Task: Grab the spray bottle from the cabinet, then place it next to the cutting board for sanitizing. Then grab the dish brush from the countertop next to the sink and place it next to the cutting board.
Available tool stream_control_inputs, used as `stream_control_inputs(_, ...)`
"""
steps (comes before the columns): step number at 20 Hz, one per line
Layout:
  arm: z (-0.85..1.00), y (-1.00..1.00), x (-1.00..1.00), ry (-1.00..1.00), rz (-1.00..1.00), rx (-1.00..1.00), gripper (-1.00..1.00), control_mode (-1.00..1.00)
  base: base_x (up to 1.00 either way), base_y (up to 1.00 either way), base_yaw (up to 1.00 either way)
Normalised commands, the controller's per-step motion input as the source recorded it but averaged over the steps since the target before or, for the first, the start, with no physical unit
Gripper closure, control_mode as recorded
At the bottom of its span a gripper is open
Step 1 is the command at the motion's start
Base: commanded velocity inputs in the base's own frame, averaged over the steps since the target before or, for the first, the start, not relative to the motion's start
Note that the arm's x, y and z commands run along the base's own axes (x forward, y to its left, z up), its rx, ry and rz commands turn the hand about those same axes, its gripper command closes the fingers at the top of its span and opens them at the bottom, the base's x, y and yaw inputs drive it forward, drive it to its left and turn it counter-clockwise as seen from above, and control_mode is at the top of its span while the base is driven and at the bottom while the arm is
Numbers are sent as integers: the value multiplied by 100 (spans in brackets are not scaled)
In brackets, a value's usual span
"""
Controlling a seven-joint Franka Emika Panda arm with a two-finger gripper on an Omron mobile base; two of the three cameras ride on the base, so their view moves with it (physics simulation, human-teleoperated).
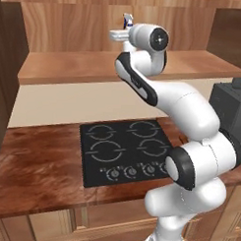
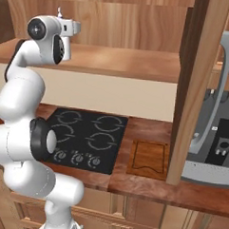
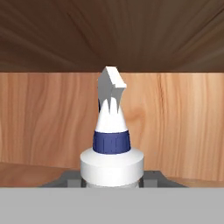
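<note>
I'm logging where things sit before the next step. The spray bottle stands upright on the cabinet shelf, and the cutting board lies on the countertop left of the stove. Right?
Not quite. The cutting board lies on the countertop right of the stove, as the right base view shows. The spray bottle does stand upright on the cabinet shelf.

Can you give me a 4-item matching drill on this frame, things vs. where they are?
Things:
1. spray bottle
2. cutting board
3. stove top
4. tool

Places:
A. set into the countertop, by the arm's base
B. up at shelf height
C. on the countertop, right of the stove
D. upright, close ahead of the hand camera

Pairs: 1-D, 2-C, 3-A, 4-B
</note>
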Motion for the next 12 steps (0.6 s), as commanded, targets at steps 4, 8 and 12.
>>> stream_control_inputs(4, 0, 0, 0, 1, 0, 2, 100, -100, 0, 0, 0)
stream_control_inputs(8, 0, 0, 0, 1, -1, 8, 100, -100, 0, 0, 0)
stream_control_inputs(12, 0, 0, 0, 1, -6, 13, 100, -100, 0, 0, 0)
